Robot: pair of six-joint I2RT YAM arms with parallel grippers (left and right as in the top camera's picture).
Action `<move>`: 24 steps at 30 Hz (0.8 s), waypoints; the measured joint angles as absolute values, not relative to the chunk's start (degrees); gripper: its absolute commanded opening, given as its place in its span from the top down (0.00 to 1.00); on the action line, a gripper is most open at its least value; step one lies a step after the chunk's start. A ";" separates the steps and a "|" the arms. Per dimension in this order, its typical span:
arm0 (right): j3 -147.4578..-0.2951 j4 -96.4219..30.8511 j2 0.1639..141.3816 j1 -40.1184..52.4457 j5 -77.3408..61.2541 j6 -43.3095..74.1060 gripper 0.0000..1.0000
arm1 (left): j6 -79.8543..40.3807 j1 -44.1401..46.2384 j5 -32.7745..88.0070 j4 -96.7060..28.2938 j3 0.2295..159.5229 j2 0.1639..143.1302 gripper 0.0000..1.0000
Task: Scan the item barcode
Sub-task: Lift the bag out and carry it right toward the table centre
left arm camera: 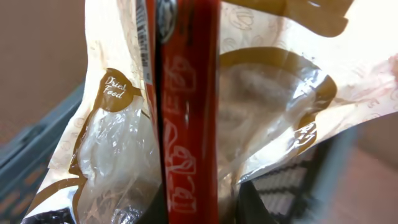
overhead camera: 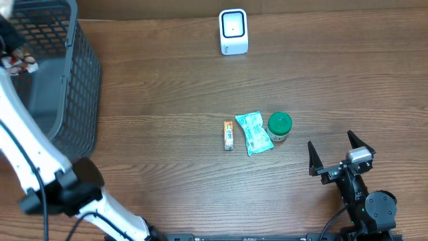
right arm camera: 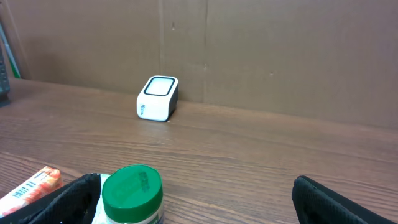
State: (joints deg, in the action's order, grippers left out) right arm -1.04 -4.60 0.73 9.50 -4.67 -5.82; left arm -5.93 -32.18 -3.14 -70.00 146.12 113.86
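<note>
Left tool (overhead camera: 12,53) is clamped on a dried food pouch (left arm camera: 118,124), far left of the white barcode scanner (overhead camera: 233,31), where the black mesh basket (overhead camera: 73,80) also stands. Right tool (overhead camera: 330,138) has fingers wide apart and holds nothing, nearer than the scanner and to its right. On the worktop (overhead camera: 167,87) in front of the scanner, in a row: orange snack bar (overhead camera: 229,135), teal packet (overhead camera: 254,132), green-lidded jar (overhead camera: 279,126).

A cream-and-red Dried Food packet (left arm camera: 249,93) with clear windows hangs over the black basket (overhead camera: 80,87); the white barcode scanner (overhead camera: 233,31) stands on the table, well right of the basket.
</note>
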 measured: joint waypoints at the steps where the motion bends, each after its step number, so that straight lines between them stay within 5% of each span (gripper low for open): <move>1: -1.04 -4.58 0.73 9.50 -4.67 -5.78 0.00 | -6.76 -31.97 -2.72 -70.81 146.15 112.64 0.96; 11: -1.04 -4.60 0.73 9.50 -4.67 -5.80 0.00 | -14.15 -22.06 6.94 -85.23 146.19 104.44 0.96; 24: -1.04 -4.60 0.73 9.50 -4.67 -5.82 0.00 | -16.93 0.60 3.01 -93.25 134.93 104.36 0.96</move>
State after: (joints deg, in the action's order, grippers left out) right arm -1.04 -4.60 0.73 9.50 -4.67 -5.82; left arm -16.93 0.60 3.01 -93.25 134.93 104.36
